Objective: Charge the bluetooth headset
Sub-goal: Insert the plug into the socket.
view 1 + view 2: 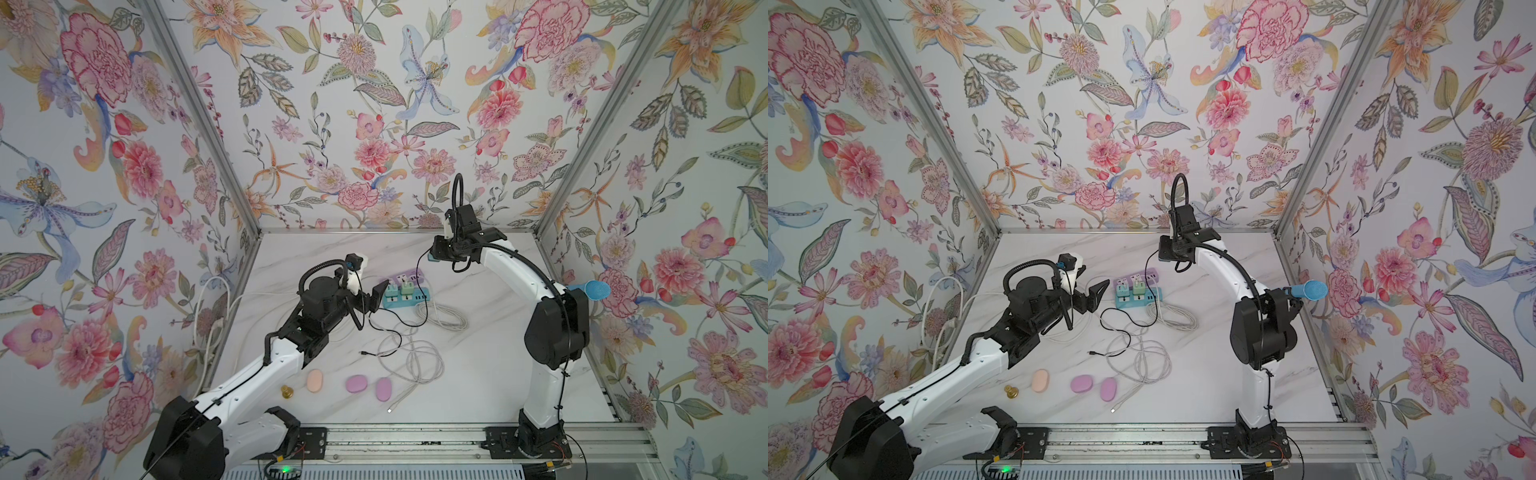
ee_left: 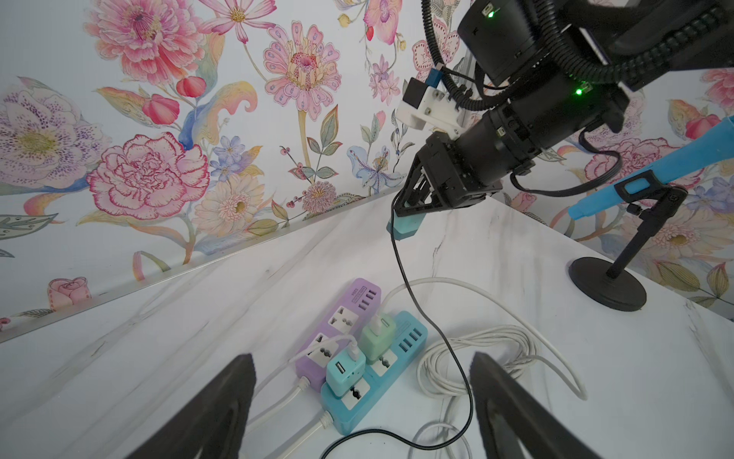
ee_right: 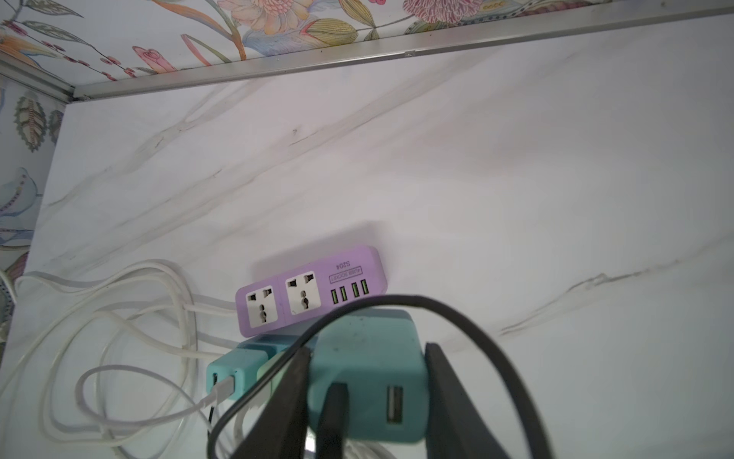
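Right wrist: a teal charger [image 3: 369,377] was clamped by the right gripper [image 3: 367,349]; the left gripper [image 2: 361,357] was seen spread, empty.

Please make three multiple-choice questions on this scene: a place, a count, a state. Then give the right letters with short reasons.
1. The green charger is plugged into: A the purple strip; B nothing; C the blue strip.
2. How many oval cases lie on the table? A two; B three; C five.
3. The right tool is: A shut on a teal charger; B open and empty; C shut on a white cable.
Answers: 1 C, it stands on that strip. 2 B, one peach and two purple. 3 A, both fingers press the charger's sides.
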`<state>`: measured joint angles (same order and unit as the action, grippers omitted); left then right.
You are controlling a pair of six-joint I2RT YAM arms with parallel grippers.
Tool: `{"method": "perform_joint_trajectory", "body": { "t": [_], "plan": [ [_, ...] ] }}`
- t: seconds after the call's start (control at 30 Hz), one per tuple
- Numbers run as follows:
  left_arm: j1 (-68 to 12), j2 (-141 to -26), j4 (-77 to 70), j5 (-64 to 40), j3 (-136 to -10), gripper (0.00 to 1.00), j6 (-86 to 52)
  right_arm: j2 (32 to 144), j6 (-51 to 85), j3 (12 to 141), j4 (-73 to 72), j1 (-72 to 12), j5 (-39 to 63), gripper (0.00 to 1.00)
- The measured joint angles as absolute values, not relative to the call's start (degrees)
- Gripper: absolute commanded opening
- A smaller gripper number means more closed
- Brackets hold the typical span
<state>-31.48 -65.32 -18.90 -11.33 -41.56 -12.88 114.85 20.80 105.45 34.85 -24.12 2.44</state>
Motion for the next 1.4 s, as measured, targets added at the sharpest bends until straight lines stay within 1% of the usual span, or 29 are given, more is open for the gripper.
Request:
{"method": "perform_joint_trajectory", "body": {
  "t": [0.13,0.27,0.43,0.63,0.87,1.4],
  "plan": [
    [-31.5,-66.2,-18.2,-10.8,-42.3,0.87,-12.9,123.3,18.1,116.4,36.1,-27.0,1.0,0.0],
    [-31.4,-66.9,-18.1,-10.3,-42.5,0.86,-12.9,129.9,16.2,125.6,38.7,-29.9,2.4,0.0],
    [-31.1,-67.0,-17.8,-10.2,-42.5,0.86,-12.9,132.2,14.6,126.7,42.0,-32.5,4.4,0.0],
    [-31.0,-67.1,-17.9,-10.2,-42.5,0.86,-13.0,132.9,13.8,126.8,45.9,-33.0,5.4,0.0],
    [-30.9,-67.2,-18.6,-10.3,-42.0,0.86,-13.9,135.7,11.1,132.2,50.5,-33.4,3.6,0.0],
    [-30.0,-67.5,-18.7,-10.3,-41.4,0.86,-14.4,140.1,6.2,135.1,53.1,-33.8,1.7,0.0]
  ]
}}
